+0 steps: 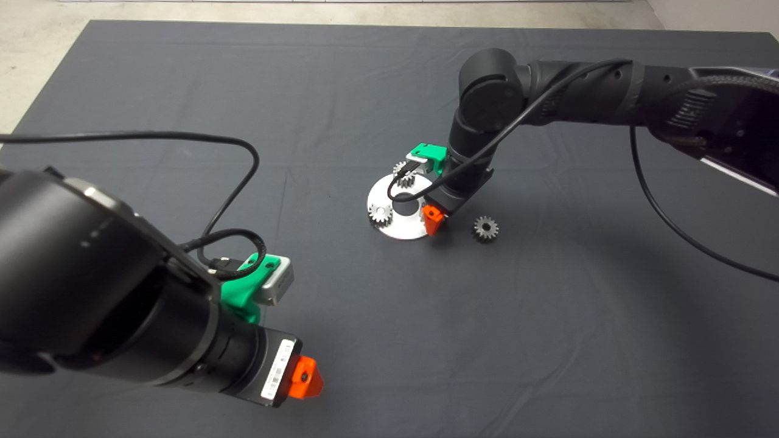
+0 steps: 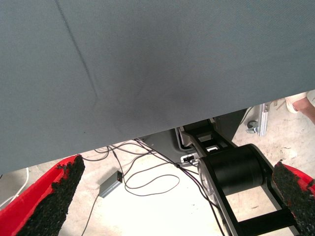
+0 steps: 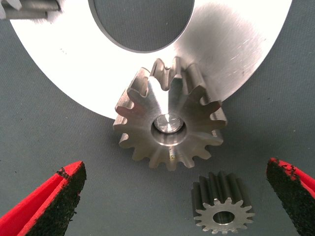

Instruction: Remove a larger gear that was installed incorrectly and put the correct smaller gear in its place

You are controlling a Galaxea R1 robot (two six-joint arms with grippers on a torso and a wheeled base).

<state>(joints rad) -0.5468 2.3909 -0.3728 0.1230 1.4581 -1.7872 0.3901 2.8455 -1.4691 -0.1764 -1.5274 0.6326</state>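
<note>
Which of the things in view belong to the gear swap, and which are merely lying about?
Part of the job:
- larger gear, on the ring plate
- smaller gear, on the mat beside it
- right gripper, open above both

Lying about:
- other spur gears on the plate
- left gripper, idle at lower left
- floor cables

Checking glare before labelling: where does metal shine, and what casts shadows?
Right wrist view: ring plate shines, larger gear hub glints. Head view: right gripper and arm shadow the mat; left gripper waits low.
</note>
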